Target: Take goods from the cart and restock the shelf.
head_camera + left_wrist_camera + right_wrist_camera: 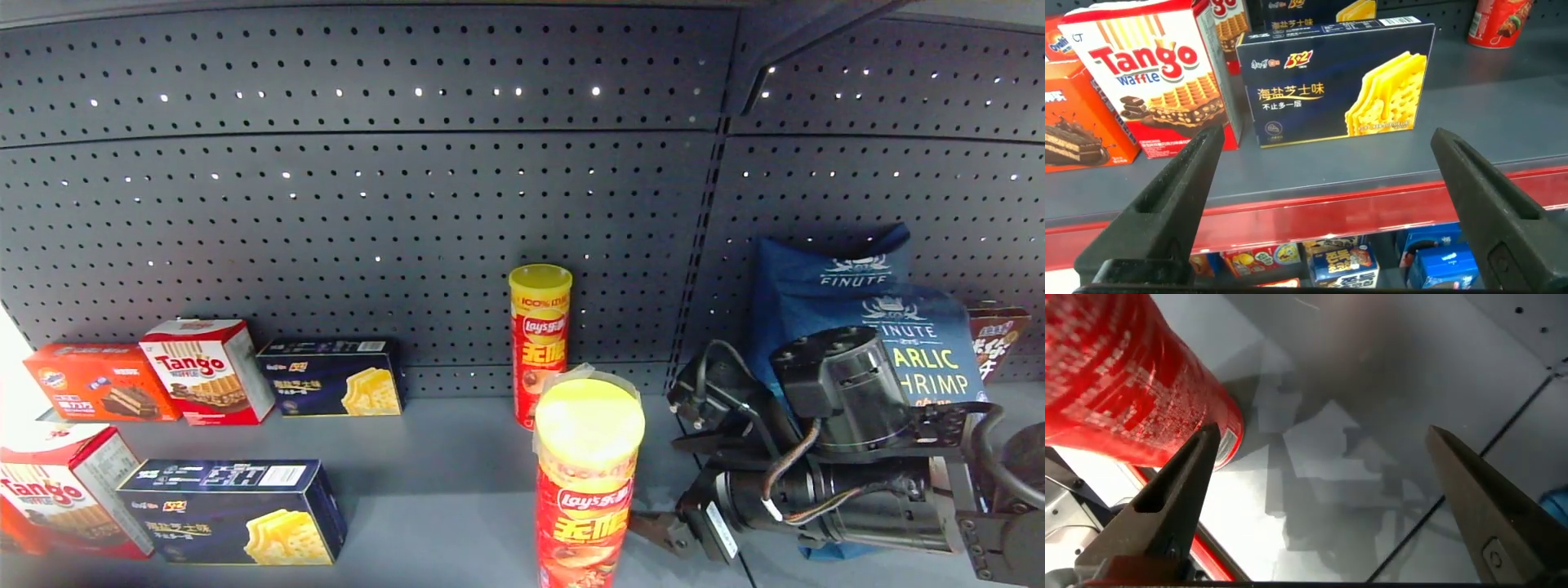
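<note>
A red chip can with a yellow lid [586,482] stands upright near the shelf's front, in front of a second, identical can [539,343] by the back wall. My right gripper [663,529] sits low on the shelf, just right of the front can's base. In the right wrist view that gripper [1323,437] is open, with the red can [1135,384] beside one finger and bare shelf between the fingers. My left gripper [1327,139] is open and empty, in front of the shelf edge, facing a dark blue cracker box [1335,77].
Tango wafer boxes [208,369], an orange box [102,381] and dark blue boxes [237,510] fill the shelf's left. Blue snack bags [865,302] lean at the right behind my right arm. A perforated back wall [367,204] closes the shelf. The red shelf lip [1372,204] has goods below.
</note>
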Controlling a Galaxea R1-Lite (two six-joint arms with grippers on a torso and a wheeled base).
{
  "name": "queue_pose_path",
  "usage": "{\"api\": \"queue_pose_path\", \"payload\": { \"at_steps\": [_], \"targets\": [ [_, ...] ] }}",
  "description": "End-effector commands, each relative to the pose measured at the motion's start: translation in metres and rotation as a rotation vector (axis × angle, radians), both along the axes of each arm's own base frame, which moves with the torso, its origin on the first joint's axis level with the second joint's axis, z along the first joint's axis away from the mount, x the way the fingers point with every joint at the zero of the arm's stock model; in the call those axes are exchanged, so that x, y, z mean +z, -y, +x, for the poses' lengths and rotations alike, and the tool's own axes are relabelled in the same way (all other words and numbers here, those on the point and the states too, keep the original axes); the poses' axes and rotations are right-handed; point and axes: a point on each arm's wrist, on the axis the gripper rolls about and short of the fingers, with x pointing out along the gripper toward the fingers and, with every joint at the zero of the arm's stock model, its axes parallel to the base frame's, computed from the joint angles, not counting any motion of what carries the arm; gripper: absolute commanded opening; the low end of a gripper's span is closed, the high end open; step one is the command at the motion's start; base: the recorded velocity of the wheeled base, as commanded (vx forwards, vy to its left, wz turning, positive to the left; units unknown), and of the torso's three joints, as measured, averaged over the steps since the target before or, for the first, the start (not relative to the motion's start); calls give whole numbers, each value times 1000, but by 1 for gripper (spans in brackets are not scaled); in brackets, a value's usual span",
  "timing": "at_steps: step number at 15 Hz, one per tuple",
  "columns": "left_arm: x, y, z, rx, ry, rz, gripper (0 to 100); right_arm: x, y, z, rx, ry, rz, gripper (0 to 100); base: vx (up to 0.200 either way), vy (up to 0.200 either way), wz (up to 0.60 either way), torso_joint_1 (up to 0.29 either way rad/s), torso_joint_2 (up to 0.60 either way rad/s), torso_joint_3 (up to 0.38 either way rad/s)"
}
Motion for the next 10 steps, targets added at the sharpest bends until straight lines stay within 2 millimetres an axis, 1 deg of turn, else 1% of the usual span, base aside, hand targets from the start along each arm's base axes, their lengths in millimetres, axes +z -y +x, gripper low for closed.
{"api": "queue_pose_path", "payload": {
  "at_steps": [1, 4, 6, 10],
  "targets": [
    [0, 0, 0, 1, -2, -6, 100, -4, -4, 2, 8, -10, -8, 100, 0, 0, 0, 0, 0, 0],
    [0, 0, 0, 2, -4, -12, 100, -5, -8, 6, 8, -12, -8, 100, 0, 0, 0, 0, 0, 0],
    [0, 0, 0, 2, -4, -12, 100, -5, -7, 5, 6, -12, -8, 100, 0, 0, 0, 0, 0, 0],
    [0, 0, 0, 2, -4, -14, 100, 1, 6, -3, -24, 8, -1, 100, 0, 0, 0, 0, 0, 0]
  ]
}}
